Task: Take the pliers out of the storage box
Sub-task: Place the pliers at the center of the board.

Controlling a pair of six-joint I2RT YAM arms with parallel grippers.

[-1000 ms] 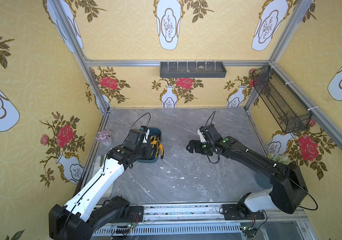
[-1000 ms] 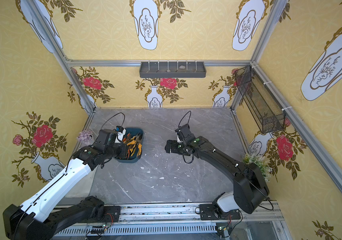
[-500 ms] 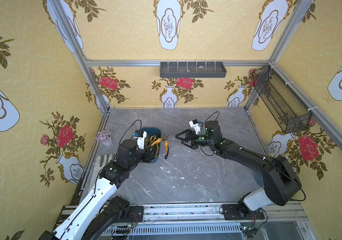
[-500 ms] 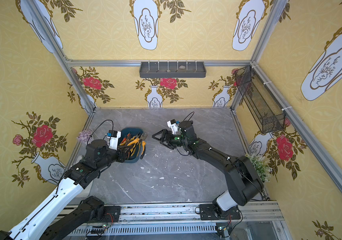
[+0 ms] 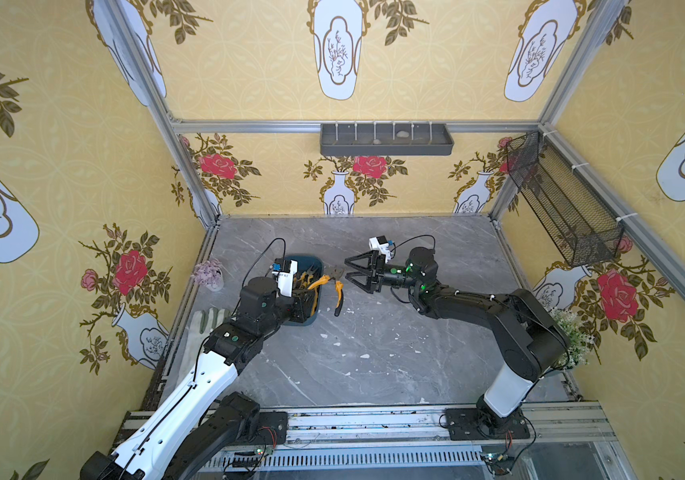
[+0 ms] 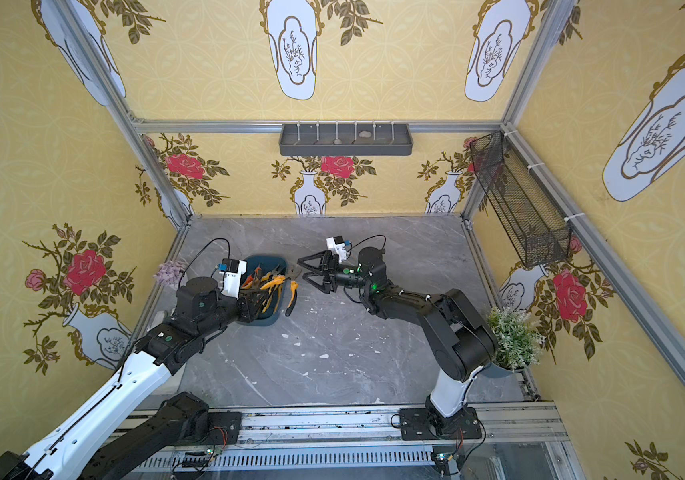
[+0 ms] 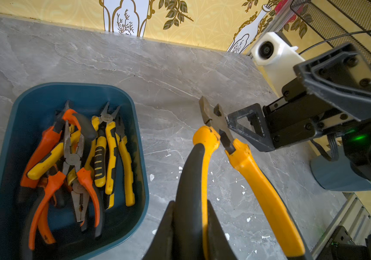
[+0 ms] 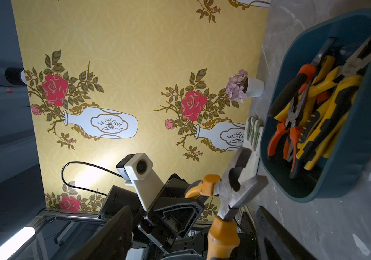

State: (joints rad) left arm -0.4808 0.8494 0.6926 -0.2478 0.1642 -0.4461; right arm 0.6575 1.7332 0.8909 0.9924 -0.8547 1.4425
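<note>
Yellow rubber with black along the outer sides covered the handles of the held pliers (image 7: 245, 161), which hung clear of the storage box (image 7: 145, 191), just beside its long side and above the grey marble-look table (image 5: 374, 353). The left gripper (image 7: 190, 204) was clenched on one handle only. The other handle stood apart from it, and the dark metal head was parted, pointing toward the right arm.

The right gripper (image 5: 347, 268) was spread wide, with its jaws on either side of that metal head. In the left wrist view one fingertip (image 7: 231, 120) sat touching or almost touching the head; I could not tell which. It grasped nothing.

The other pliers (image 7: 78, 157) lay heaped inside the storage box, their orange-and-black and yellow-and-black handles crossed over one another.

Both top views showed the box toward the table's left edge. A small pot of lilac flowers (image 5: 207, 274) stood near it by the left wall, and a pale glove (image 5: 207, 320) lay along that edge, partly hidden by the left arm. A green potted plant (image 6: 513, 336) stood at the right side, behind the right arm.
</note>
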